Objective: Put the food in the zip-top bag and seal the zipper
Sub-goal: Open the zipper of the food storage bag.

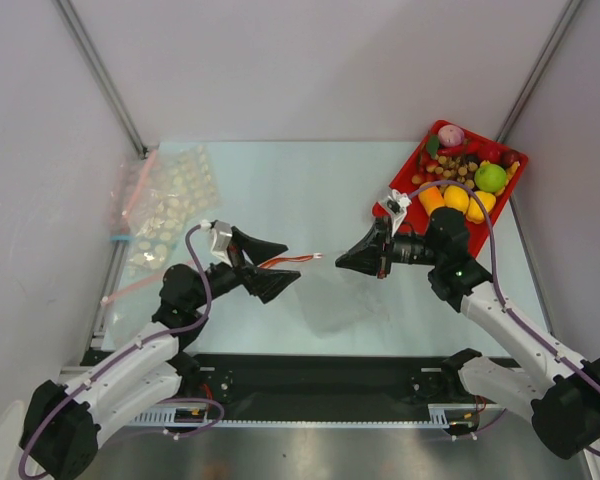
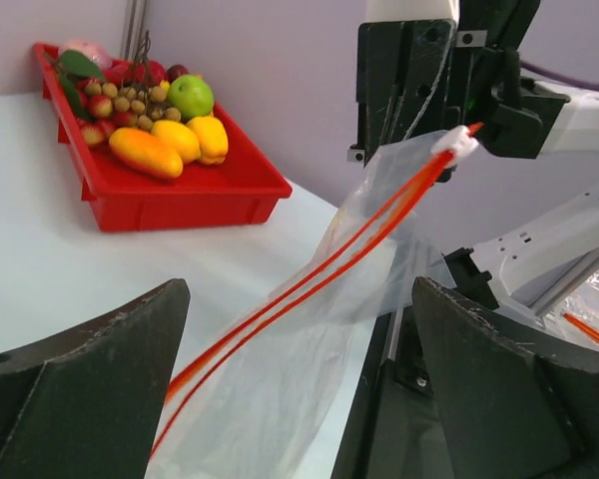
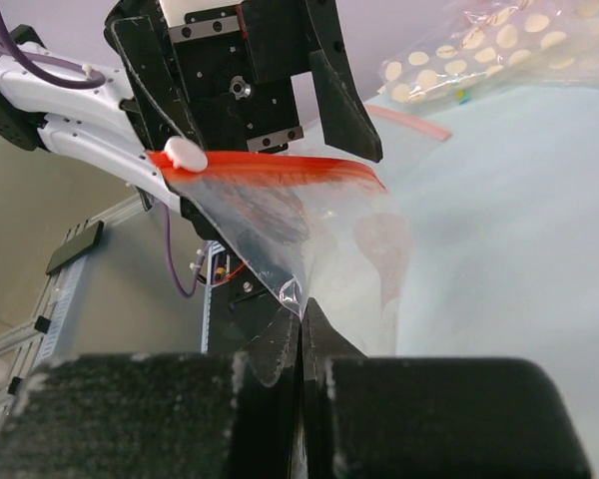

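Observation:
The clear zip-top bag (image 1: 332, 300) hangs between my two grippers above the table. Its red-orange zipper (image 1: 298, 259) ends in a white slider (image 1: 317, 256). My left gripper (image 1: 290, 262) is open, and the zipper (image 2: 359, 249) runs between its spread fingers (image 2: 90, 379). My right gripper (image 1: 344, 262) is shut on the bag near the slider, with its fingertips (image 3: 301, 311) pressed together on the plastic. The food (image 1: 465, 180) lies in a red tray: orange, yellow and green fruits, red pieces and brown clusters. It also shows in the left wrist view (image 2: 170, 135).
The red tray (image 1: 405, 180) stands at the back right by the wall. A pile of dotted clear bags (image 1: 165, 205) with pink and blue strips lies at the back left. Metal frame posts stand at both back corners.

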Motion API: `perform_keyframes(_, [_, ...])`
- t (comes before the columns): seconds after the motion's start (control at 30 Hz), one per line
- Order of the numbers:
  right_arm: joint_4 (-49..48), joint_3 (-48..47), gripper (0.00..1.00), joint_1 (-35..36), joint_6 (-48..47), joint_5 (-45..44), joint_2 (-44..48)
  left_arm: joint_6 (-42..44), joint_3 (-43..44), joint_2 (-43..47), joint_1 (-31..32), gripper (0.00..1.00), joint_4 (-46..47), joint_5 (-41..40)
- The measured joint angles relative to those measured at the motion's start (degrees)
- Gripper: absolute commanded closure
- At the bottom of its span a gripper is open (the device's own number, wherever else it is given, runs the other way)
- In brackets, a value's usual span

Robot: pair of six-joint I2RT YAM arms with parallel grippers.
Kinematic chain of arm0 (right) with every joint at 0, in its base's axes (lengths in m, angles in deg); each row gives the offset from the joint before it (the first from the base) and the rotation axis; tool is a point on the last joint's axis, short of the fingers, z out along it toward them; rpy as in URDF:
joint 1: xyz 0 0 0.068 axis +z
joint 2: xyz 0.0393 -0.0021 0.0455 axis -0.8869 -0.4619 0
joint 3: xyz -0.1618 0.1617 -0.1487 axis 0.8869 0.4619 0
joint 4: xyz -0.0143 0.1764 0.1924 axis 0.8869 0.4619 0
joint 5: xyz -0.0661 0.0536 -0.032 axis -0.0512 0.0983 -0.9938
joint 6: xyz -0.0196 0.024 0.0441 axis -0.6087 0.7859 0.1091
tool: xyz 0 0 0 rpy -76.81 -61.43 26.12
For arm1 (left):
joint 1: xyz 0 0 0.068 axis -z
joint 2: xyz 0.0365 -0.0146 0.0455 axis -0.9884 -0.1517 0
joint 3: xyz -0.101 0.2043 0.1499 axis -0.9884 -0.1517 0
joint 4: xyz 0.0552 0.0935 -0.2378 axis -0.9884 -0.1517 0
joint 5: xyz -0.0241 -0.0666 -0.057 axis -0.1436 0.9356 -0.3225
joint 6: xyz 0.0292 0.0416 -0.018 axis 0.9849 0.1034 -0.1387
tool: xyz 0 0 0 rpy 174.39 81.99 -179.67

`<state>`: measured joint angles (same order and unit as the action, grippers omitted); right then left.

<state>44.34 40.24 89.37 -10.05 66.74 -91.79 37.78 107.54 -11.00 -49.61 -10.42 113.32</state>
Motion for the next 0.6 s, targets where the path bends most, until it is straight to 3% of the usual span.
perform_keyframes(0.07, [-0.9, 0.0, 1.00, 0.0, 0.7, 0.8, 0.0, 0.2, -0.1, 1.0, 0.2, 0.00, 0.3, 0.1])
perform_keyframes(0.2, [-2.0, 0.0, 1.00, 0.0, 1.8, 1.7, 0.1, 1.2, 0.0, 0.6, 1.0, 0.29, -0.3, 0.0])
perform_keyframes(0.3, [-2.1, 0.0, 1.00, 0.0, 1.9, 1.6, 0.3, 2.1, 0.1, -0.3, 1.4, 0.40, -1.8, -0.1])
perform_keyframes(0.4, [-2.1, 0.0, 1.00, 0.0, 1.9, 1.0, 0.7, 2.8, 0.5, -0.9, 1.9, 0.47, -3.6, -0.5])
perform_keyframes(0.57, [-2.1, 1.1, 1.00, -0.2, 1.8, -1.0, 1.6, 5.5, 3.4, -2.8, 5.2, 0.49, -8.2, -3.6])
perform_keyframes(0.6, [-2.1, 1.3, 1.00, -0.3, 1.8, -1.3, 1.7, 6.1, 4.3, -3.5, 6.3, 0.54, -9.2, -4.3])
